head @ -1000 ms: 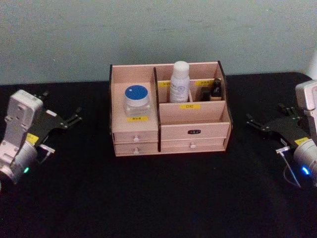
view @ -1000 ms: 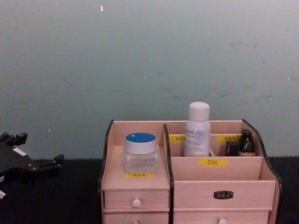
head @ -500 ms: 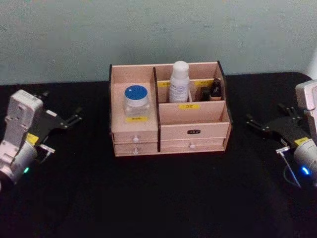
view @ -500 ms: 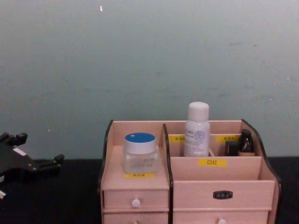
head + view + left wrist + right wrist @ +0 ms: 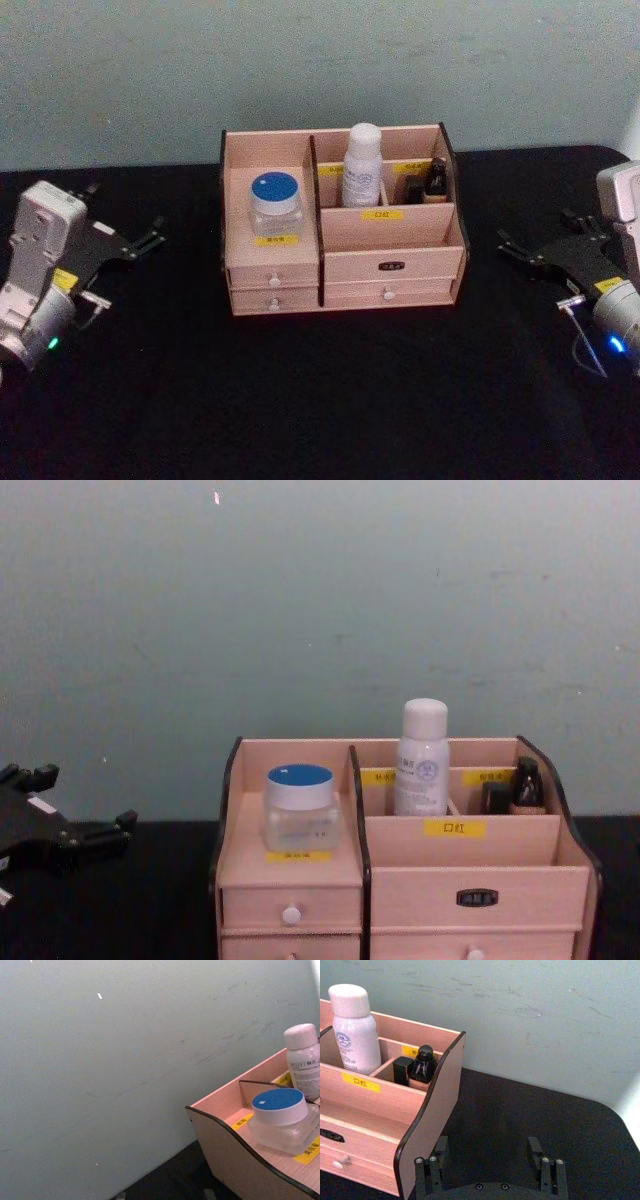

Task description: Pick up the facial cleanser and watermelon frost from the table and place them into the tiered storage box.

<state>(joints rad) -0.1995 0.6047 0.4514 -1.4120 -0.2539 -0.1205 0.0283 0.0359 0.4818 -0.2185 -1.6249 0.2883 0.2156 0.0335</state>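
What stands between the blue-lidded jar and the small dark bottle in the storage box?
The white bottle stands between the blue-lidded jar and the small dark bottle in the tiered storage box, clearest in the head and chest views.

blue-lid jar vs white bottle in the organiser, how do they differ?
The jar is short and wide; the white bottle is tall and slim. The jar is clear with a blue-topped lid; the bottle is white with a white cap and a blue logo. The jar sits on the left shelf of the organiser; the bottle stands in a rear compartment right of the divider. Both stand upright, clear of the left gripper and right gripper.
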